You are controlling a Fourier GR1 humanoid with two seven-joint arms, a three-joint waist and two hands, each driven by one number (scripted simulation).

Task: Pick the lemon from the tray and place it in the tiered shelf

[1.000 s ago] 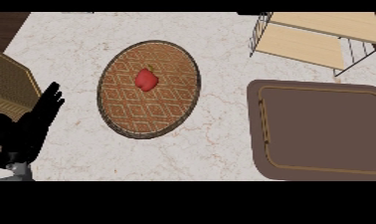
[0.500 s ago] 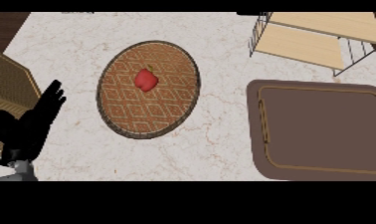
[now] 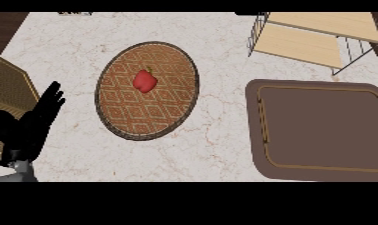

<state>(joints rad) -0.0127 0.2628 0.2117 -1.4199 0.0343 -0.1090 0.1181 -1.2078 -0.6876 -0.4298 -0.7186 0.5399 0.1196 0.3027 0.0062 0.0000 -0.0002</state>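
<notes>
Marble-patterned counter (image 3: 214, 34), pale with thin brown veining, is seen from steeply above. A round woven tray (image 3: 148, 90) with a brown-and-tan diamond pattern and a dark rim is placed left of centre. One small red object (image 3: 145, 80) with a short stem at its top is observed on the upper middle of this woven tray; it is red and resembles a small pepper or similar fruit rather than a yellow lemon. It is touched by nothing.

A tiered shelf (image 3: 310, 39) with light wooden boards and a thin wire frame is located at the upper right corner, well apart from the woven tray. Below it, at the right, a dark brown rectangular tray (image 3: 317, 129) with rounded corners and a thin lighter inner line is recorded; nothing is seen lying on it. A tan woven-textured object (image 3: 15, 86) is partly visible at the left edge; its kind cannot be told.

The left hand (image 3: 37, 124) is noted at the lower left edge, black, with fingers straight and pointing up and slightly right. Nothing is held by it. It is positioned near the woven tray's left rim but apart from it, and well apart from the red object. The right hand is not visible in the head view.
</notes>
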